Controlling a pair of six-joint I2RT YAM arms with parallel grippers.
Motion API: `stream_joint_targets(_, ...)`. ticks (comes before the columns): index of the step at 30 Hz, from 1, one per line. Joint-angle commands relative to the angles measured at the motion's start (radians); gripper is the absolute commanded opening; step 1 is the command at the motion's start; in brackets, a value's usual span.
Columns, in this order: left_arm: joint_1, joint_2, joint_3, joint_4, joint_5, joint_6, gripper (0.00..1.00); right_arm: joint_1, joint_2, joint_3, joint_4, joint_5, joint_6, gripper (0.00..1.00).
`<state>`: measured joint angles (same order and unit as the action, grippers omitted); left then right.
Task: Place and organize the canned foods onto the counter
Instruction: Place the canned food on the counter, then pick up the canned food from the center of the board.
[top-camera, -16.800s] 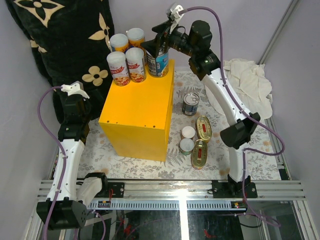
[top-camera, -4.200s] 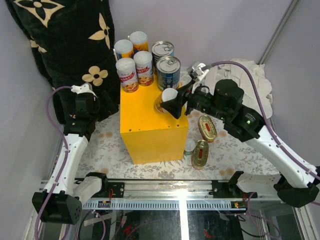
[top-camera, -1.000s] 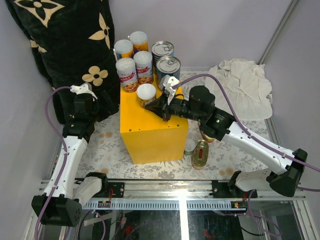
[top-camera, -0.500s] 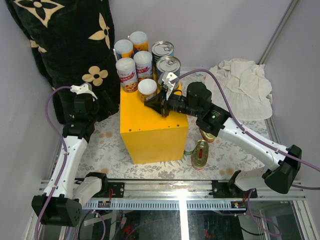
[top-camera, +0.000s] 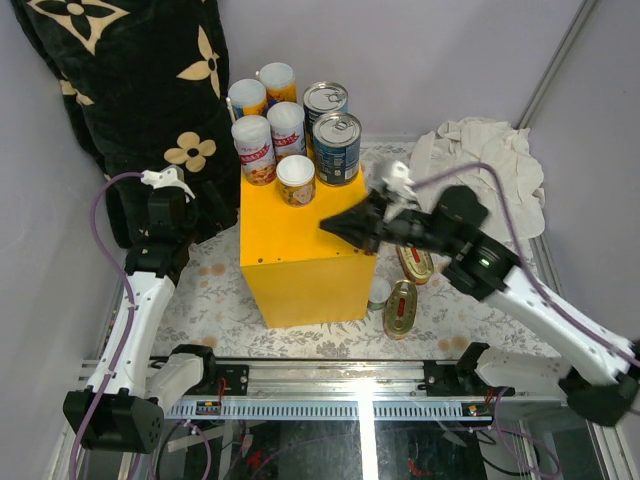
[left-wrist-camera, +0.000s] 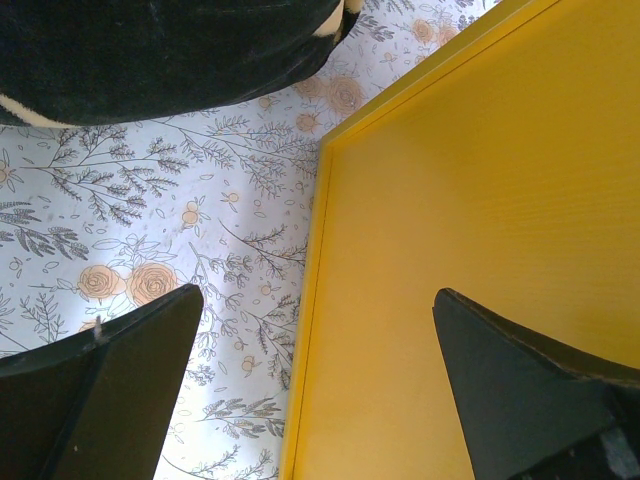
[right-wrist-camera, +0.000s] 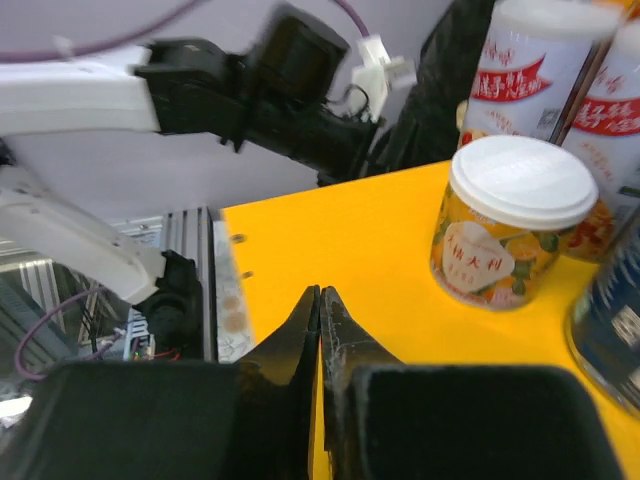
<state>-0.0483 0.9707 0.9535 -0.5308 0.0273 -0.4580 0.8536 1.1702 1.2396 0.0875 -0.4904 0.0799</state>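
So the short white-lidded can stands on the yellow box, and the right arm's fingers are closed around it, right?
Not quite: the short can stands on the yellow box, but the right arm's fingers are shut on nothing, apart from it, as the right wrist view shows.

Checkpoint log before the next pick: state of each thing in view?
Yellow box: upright, seven cans on top.
Right fingers: shut, empty, over the box.
Left fingers: open, empty.
Short white-lidded can: upright on the box, not held.
Four tall cans: upright at the box's back.
Two blue cans: upright on the box.
Two oval tins: on the mat, not yet placed.
Small can: on the mat beside the box.
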Motion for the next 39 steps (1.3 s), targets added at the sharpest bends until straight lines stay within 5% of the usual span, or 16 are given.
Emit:
stream_joint_targets(1, 0.008, -0.011, 0.001, 0.037, -0.015, 0.021, 1.0, -0.002, -0.292, -0.106, -0.035, 0.032, -0.007, 0.0)
stream_joint_targets(10, 0.008, -0.007, -0.001, 0.034, -0.024, 0.018, 1.0, -0.003, -0.664, -0.45, -0.17, 0.554, 0.113, 0.0)
stream_joint_targets(19, 0.008, 0.001, 0.003, 0.032, -0.016, 0.015, 1.0, -0.003, -0.64, -0.561, -0.34, 0.751, 0.292, 0.0)
stream_joint_targets(20, 0.007, 0.001, 0.001, 0.032, -0.018, 0.015, 0.99, -0.002, -0.611, -0.562, -0.378, 0.774, 0.321, 0.03)
stream_joint_targets(23, 0.008, 0.001, -0.001, 0.032, -0.019, 0.015, 1.0, -0.002, -0.539, -0.563, -0.459, 0.807, 0.38, 0.77)
stream_joint_targets(25, 0.007, 0.001, -0.001, 0.032, -0.018, 0.015, 1.0, -0.002, -0.521, -0.576, -0.466, 0.817, 0.421, 0.99)
stream_joint_targets(39, 0.008, 0.002, -0.005, 0.032, -0.009, 0.019, 1.0, -0.015, -0.252, -0.544, -0.497, 0.835, 0.496, 0.99)
